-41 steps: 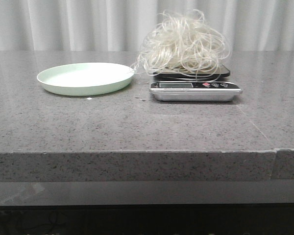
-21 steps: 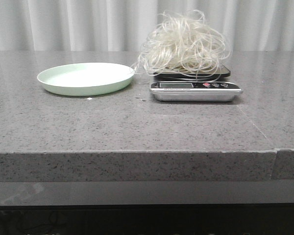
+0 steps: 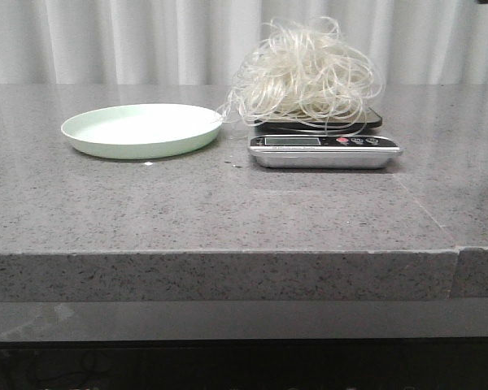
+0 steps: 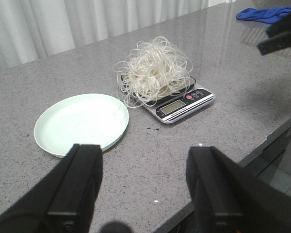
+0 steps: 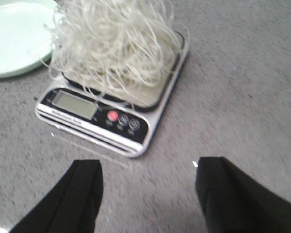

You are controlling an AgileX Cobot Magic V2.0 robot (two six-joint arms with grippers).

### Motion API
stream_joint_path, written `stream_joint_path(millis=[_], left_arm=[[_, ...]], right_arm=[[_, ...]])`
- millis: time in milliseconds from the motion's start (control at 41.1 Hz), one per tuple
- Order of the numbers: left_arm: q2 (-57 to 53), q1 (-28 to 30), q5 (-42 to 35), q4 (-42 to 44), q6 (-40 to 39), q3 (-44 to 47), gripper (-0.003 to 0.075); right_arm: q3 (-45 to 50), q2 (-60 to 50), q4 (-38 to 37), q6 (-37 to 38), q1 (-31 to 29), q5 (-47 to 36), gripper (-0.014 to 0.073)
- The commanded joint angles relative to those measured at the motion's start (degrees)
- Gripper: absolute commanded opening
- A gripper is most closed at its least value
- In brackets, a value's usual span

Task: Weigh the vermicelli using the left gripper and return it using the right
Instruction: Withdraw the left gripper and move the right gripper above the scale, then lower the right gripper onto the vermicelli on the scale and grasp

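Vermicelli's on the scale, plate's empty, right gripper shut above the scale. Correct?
Not quite. The right gripper is open, fingers spread wide, as the right wrist view shows. The rest holds: vermicelli sits on the scale, plate empty.

I work at what looks like a staged kitchen counter in a test room, not a lived-in home kitchen. The speckled grey stone countertop runs wide under me, with a seam at about 4 o'clock near its front edge. Pleated white curtains close off the whole back at 12 o'clock. On the stone stand a silver digital kitchen scale with a black platform and, at its 9 o'clock, a pale green round plate. A crumpled blue cloth lies far off on the counter.
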Motion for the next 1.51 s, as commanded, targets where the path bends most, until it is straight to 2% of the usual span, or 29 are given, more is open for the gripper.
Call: stream_joint_path(millis=[0, 219, 463, 828, 901, 1145, 1242, 1486], left_arm=[[0.4, 0.1, -5.0, -0.1, -0.7, -1.4, 0.0451], [0.4, 0.1, -5.0, -0.1, -0.7, -1.2, 0.0451], [0.4, 0.1, -5.0, -0.1, -0.7, -0.9, 0.0451], [0.4, 0.1, -5.0, -0.1, -0.7, -0.9, 0.0451], [0.4, 0.1, -5.0, -0.1, -0.7, -0.9, 0.0451], [0.4, 0.1, -5.1, 0.0, -0.7, -0.9, 0.0451], [0.4, 0.1, -5.1, 0.0, -0.7, -0.9, 0.0451], [0.4, 0.1, -5.1, 0.0, -0.7, -0.9, 0.0451]], right_arm=[[-6.7, 4.5, 0.0, -0.7, 1.7, -3.4, 0.0513], [-18.7, 17.2, -0.1, -1.7, 4.5, -3.4, 0.0513], [-31.2, 30.7, -2.2, -3.0, 4.4, -3.3, 0.0513], [-41.1, 43.8, -3.0, -3.0, 4.4, -1.9, 0.0510], [-42.1, 44.8, -3.4, -3.0, 4.4, -0.2, 0.0475], [-42.6, 45.1, -4.4, -3.0, 4.4, 1.2, 0.0233], [-42.9, 45.0, -4.5, -3.0, 4.4, 1.5, 0.0198], [-46.7, 44.0, -4.5, -3.0, 4.8, 2.7, 0.0197]])
